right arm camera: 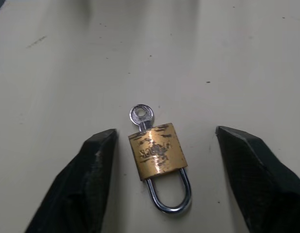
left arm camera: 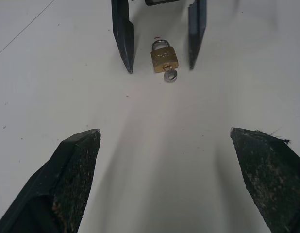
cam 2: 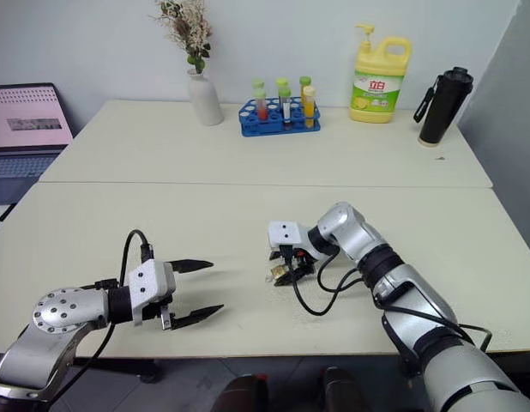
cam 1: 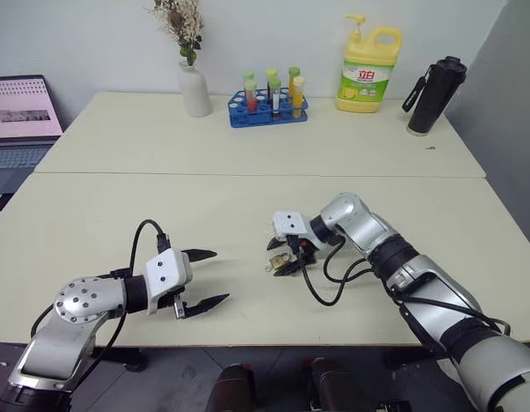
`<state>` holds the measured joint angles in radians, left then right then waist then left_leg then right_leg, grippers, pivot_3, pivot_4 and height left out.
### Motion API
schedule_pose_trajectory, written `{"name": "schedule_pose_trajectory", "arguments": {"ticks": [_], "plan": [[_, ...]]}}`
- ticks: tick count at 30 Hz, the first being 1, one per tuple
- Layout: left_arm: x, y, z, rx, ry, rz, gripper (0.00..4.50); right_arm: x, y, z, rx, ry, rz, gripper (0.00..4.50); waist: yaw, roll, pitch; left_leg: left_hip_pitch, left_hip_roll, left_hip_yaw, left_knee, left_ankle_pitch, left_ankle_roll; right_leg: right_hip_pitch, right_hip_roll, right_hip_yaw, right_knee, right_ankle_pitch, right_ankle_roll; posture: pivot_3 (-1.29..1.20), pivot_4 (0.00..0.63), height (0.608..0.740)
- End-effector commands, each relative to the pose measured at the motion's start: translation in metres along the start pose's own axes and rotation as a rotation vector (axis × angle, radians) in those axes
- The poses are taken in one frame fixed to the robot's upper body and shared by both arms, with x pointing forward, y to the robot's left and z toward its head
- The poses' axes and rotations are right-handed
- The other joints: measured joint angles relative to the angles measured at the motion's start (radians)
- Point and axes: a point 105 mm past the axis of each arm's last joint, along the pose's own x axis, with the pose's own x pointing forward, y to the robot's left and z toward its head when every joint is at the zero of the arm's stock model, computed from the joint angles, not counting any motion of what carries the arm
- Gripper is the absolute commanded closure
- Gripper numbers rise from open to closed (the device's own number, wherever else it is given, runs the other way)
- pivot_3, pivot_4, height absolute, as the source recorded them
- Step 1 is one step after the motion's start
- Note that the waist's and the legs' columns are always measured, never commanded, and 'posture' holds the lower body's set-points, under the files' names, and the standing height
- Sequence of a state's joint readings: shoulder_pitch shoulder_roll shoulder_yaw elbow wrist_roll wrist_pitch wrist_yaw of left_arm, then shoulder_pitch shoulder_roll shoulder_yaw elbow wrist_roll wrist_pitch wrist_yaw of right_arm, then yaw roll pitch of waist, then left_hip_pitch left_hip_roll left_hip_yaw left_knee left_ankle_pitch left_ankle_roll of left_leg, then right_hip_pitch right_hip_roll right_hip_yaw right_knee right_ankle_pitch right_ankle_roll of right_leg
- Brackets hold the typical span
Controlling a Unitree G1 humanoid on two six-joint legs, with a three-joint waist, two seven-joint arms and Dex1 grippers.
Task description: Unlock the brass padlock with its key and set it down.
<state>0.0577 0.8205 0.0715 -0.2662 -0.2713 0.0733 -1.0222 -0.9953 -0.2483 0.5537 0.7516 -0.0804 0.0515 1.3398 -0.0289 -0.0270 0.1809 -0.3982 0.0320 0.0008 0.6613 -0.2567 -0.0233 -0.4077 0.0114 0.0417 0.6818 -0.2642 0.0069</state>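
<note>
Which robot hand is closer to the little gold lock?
The right. The right end effector has a finger on each side of the brass padlock, not touching it. The left end effector sits open farther off on the table, pointing toward it.

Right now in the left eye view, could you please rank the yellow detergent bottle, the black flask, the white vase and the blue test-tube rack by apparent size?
1. Yellow detergent bottle, largest.
2. Black flask, tall but slimmer.
3. White vase without its dried flowers, and blue test-tube rack: too alike to rank, the rack wider, the vase taller.
All stand along the table's far edge.
</note>
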Motion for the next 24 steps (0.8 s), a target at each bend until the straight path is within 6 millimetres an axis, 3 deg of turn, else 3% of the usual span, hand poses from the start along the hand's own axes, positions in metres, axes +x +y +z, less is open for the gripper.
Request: {"name": "schedule_pose_trajectory", "arguments": {"ticks": [1,4,5,11,17,22,24], "plan": [[0.0,0.001,0.006,0.035,-0.02,-0.002,0.0,-0.003,0.001,-0.016,-0.031,0.081,-0.003,2.42,0.0,0.0,0.0,0.0,0.0,0.0,0.0,0.0,0.0,0.0,0.0,0.0,0.0,0.0,0.0,0.0,0.15,0.74],[0.0,0.001,0.003,0.036,-0.016,-0.003,0.0,-0.002,0.002,-0.017,-0.044,0.084,-0.002,3.47,-0.001,0.0,0.0,0.0,0.0,0.001,0.0,0.0,0.0,0.0,0.0,0.0,0.0,0.0,0.0,0.0,0.15,0.74],[0.0,0.0,0.003,0.036,-0.016,-0.005,0.0,-0.002,0.003,-0.016,-0.049,0.081,-0.001,3.6,-0.001,0.0,0.0,0.001,0.0,0.0,0.0,0.0,0.0,0.0,0.0,0.0,0.0,0.0,0.0,0.0,0.15,0.74],[0.003,0.001,0.0,0.04,-0.015,-0.009,0.0,-0.01,-0.002,-0.009,-0.09,0.064,-0.058,3.6,0.001,0.0,0.0,0.001,0.0,0.0,0.0,0.0,0.0,0.001,0.0,0.0,0.0,0.0,0.0,0.0,0.15,0.74],[0.008,-0.001,0.005,0.039,-0.046,-0.017,0.0,-0.043,-0.001,0.006,-0.058,-0.055,-0.27,3.6,0.003,0.0,0.0,-0.001,-0.001,-0.001,0.001,0.0,0.0,0.0,-0.002,0.0,0.0,0.0,0.0,0.0,0.15,0.74],[0.018,-0.009,0.022,0.021,-0.125,-0.065,0.0,-0.076,0.039,-0.014,0.102,-0.062,-0.428,3.6,0.007,0.0,0.0,-0.002,-0.001,-0.003,-0.001,0.0,0.0,0.0,-0.002,-0.001,-0.001,0.0,0.0,0.0,0.15,0.74],[0.021,-0.012,0.028,0.017,-0.144,-0.094,0.0,-0.08,0.05,-0.02,0.156,-0.045,-0.472,3.6,0.005,0.0,0.0,-0.002,-0.002,-0.002,-0.001,0.0,0.0,0.0,-0.002,-0.001,-0.001,-0.001,0.001,0.0,0.15,0.74]]}}
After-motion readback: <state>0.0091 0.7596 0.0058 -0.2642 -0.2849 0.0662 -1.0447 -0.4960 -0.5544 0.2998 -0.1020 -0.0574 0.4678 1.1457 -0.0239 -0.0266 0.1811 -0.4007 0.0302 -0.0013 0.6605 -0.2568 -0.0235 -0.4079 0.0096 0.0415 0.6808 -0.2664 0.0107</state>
